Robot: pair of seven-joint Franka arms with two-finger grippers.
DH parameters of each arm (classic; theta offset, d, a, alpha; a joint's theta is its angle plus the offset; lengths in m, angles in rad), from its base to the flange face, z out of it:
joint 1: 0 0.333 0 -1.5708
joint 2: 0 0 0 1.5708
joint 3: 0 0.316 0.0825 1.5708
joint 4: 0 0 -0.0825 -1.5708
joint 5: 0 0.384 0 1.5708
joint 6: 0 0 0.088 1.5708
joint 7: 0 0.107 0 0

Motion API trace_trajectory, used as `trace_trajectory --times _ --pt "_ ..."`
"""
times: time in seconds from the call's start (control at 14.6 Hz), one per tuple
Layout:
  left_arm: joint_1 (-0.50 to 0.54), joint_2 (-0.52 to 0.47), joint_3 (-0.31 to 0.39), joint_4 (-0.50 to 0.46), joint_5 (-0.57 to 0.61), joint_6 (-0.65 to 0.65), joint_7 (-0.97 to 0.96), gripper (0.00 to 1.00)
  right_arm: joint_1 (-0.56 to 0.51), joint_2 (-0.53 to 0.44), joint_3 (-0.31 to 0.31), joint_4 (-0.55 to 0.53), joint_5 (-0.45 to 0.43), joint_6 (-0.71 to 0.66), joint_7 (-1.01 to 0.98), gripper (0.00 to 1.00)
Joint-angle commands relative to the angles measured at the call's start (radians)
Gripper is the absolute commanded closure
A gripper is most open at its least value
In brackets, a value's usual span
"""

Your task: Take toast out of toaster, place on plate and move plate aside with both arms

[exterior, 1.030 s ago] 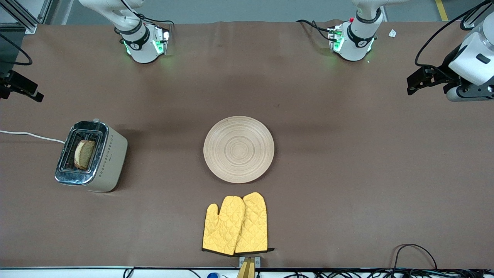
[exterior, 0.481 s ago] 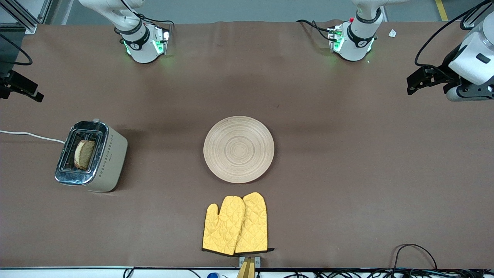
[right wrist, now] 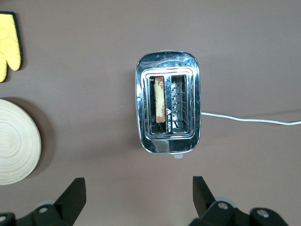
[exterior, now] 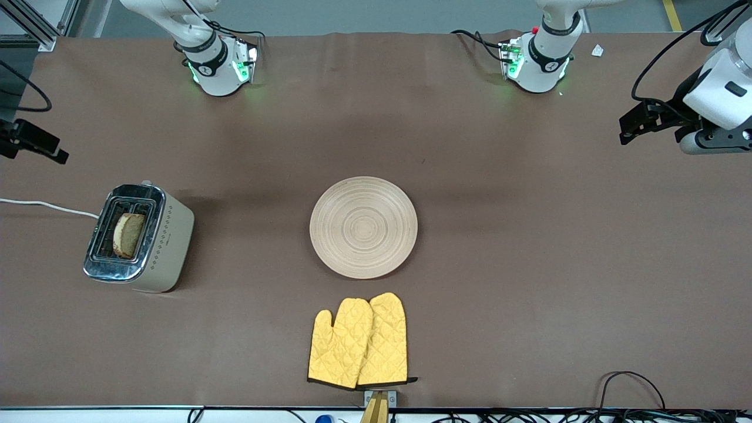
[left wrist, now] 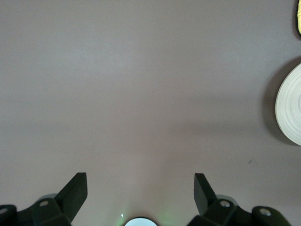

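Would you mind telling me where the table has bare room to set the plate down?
The widest bare stretch runs from the plate toward the left arm's end. A narrower patch lies between the plate and the toaster. Tightest is the strip between the plate and the yellow mitts.

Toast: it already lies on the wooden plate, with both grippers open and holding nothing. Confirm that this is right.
Not right. The toast stands in a slot of the toaster, as the right wrist view shows; the plate is bare in the front view. The rest holds: the left gripper and the right gripper are open and hold nothing.
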Motion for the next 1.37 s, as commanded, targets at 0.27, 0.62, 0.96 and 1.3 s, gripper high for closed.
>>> trace_trajectory --times 0.27,0.62,0.96,1.3 --pt "0.005 0.004 -0.002 0.015 0.007 -0.017 -0.011 0.0 -0.02 0.238 0.014 0.009 0.01 0.049 -0.009 0.0" --pt "0.007 0.004 -0.002 0.013 0.007 -0.017 -0.011 0.0 -0.043 0.404 0.014 0.007 0.03 0.108 -0.01 0.0" --pt "0.007 0.004 -0.002 0.012 0.007 -0.017 -0.01 0.0 -0.056 0.451 0.014 0.01 0.018 0.128 -0.01 0.52" --pt "0.007 0.004 -0.002 0.012 0.007 -0.017 -0.01 0.0 -0.057 0.449 0.014 0.02 0.017 0.128 -0.013 0.86"
